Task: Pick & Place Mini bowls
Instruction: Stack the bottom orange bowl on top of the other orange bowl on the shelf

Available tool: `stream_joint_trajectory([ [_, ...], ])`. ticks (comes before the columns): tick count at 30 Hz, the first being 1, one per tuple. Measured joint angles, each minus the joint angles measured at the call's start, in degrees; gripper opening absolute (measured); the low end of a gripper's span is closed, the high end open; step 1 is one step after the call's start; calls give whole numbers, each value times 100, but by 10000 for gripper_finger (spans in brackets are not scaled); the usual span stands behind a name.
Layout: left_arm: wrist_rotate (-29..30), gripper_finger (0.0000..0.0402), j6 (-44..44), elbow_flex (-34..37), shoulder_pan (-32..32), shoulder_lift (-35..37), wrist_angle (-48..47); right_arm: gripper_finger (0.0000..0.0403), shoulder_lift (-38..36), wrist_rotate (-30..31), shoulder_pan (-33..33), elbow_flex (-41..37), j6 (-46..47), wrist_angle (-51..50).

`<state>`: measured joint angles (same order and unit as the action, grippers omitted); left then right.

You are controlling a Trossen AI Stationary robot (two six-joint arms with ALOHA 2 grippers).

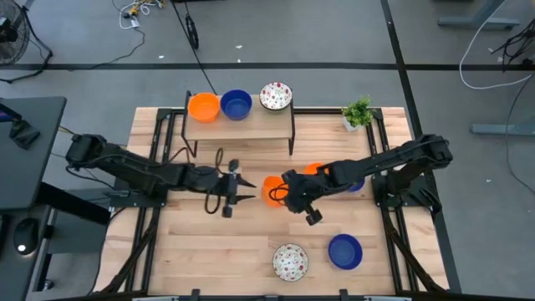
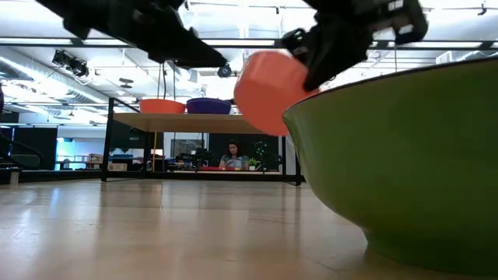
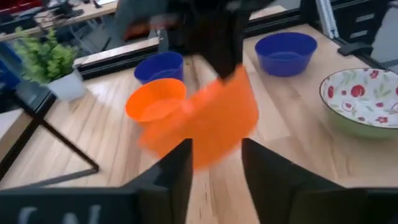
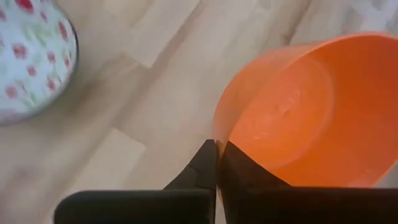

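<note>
My right gripper [image 1: 291, 194] is shut on an orange mini bowl [image 1: 272, 190] at the table's middle, and the low view shows that bowl [image 2: 268, 89] in the air. My left gripper [image 1: 237, 186] is open just left of it, touching nothing, and its fingers [image 3: 186, 168] point at the bowl [image 3: 217, 118]. A second orange bowl [image 1: 314, 170] and a blue one [image 1: 357, 184] stand on the table under the right arm. A speckled bowl [image 1: 290, 261] and a blue bowl [image 1: 344, 251] stand near the front edge. My right gripper holds the orange bowl by its rim [image 4: 219, 140], one finger [image 4: 245, 177] inside the bowl and the other [image 4: 202, 171] outside against the wall. The bowl [image 2: 268, 89] is lifted clear of the table and tilted.
A raised shelf [image 1: 242, 125] at the far edge carries an orange [image 1: 203, 106], a blue [image 1: 236, 104] and a speckled bowl [image 1: 276, 96]. A small potted plant [image 1: 358, 113] stands at the far right. The speckled bowl's green outside [image 2: 405, 155] fills the low view's right.
</note>
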<state>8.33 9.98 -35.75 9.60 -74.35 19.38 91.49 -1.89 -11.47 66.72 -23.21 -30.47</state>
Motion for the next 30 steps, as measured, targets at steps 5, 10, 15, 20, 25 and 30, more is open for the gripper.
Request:
stream_joint_trajectory([
  [5,-674,192,411,-314,-209,-249,-166,5,343,-144,114,-1,-959,55],
  [10,-1363,206,625,-474,-499,-526,-577,5,486,-221,145,-4,-1449,149],
  [15,-1748,206,677,-487,-755,-842,-587,5,484,-225,169,-4,-1728,363],
  [20,-2258,197,693,-487,-885,-952,-553,5,490,-264,195,-7,-1933,391],
  [25,-2541,158,693,-487,-922,-952,-562,6,495,-268,222,-7,-2007,437],
  [30,-2800,94,696,-482,-917,-955,-616,17,495,-266,223,-15,-2333,590],
])
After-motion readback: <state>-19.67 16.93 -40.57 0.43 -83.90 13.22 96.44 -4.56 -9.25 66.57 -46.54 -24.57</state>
